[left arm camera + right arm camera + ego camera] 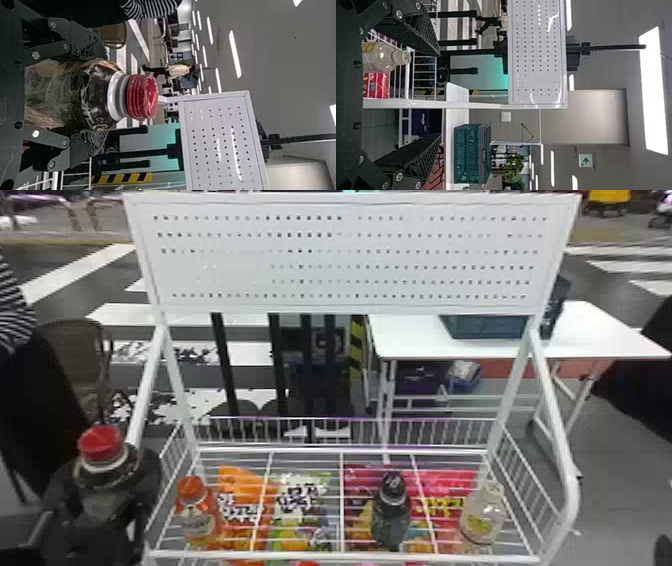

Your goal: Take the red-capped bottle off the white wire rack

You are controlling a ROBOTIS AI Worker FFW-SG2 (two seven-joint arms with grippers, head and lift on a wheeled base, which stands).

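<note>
You have one dark bottle with a red screw cap and white neck ring (101,442), upright in your left gripper (104,490), whose black fingers clasp its sides, off the shelf and beside the left end of the white wire rack (260,555). Your right gripper (440,95) has its flat black fingers spread wide. The rack holds, left to right: one orange-capped bottle (195,515), one black-capped dark bottle (391,517), one clear bottle (482,515).

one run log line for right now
left gripper: closed on red-capped bottle | bottle: off white wire rack, at its left | right gripper: open
</note>
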